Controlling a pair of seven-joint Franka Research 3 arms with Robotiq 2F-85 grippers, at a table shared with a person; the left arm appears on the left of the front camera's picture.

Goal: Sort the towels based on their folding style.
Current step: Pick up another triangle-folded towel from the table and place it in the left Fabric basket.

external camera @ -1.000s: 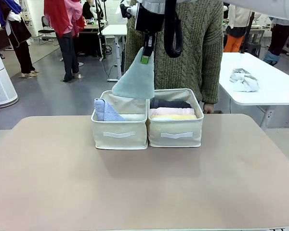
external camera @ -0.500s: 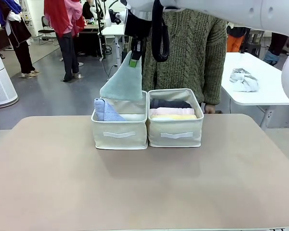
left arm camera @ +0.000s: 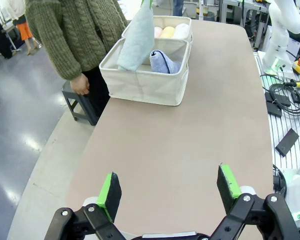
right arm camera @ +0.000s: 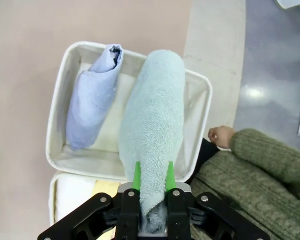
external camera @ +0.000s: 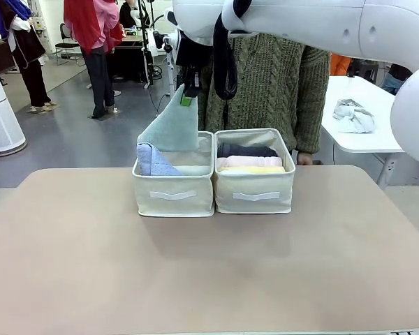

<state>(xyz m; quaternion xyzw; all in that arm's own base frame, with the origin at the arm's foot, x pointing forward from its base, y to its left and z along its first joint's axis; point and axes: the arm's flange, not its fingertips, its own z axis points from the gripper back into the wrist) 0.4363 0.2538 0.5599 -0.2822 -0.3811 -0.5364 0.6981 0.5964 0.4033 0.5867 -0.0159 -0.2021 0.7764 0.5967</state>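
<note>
Front view: right gripper (external camera: 188, 96) pinches the grey-teal cone towel (external camera: 173, 128) by its tip, so the wide end hangs over the left bin (external camera: 172, 195).
Left bin: light blue cone towel (external camera: 152, 161) already inside, so cones go here.
Right bin (external camera: 254, 193): 4 rolls side by side.
Left gripper (left arm camera: 171, 192): fingers wide apart, holding nothing, parked over bare table (left arm camera: 190, 140).
Person (external camera: 265, 77): standing behind the bins, just watching I guess.

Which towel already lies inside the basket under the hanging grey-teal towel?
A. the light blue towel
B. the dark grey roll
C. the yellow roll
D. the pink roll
A: the light blue towel lies in the left basket, beside the grey-teal towel that the right gripper holds.
</note>
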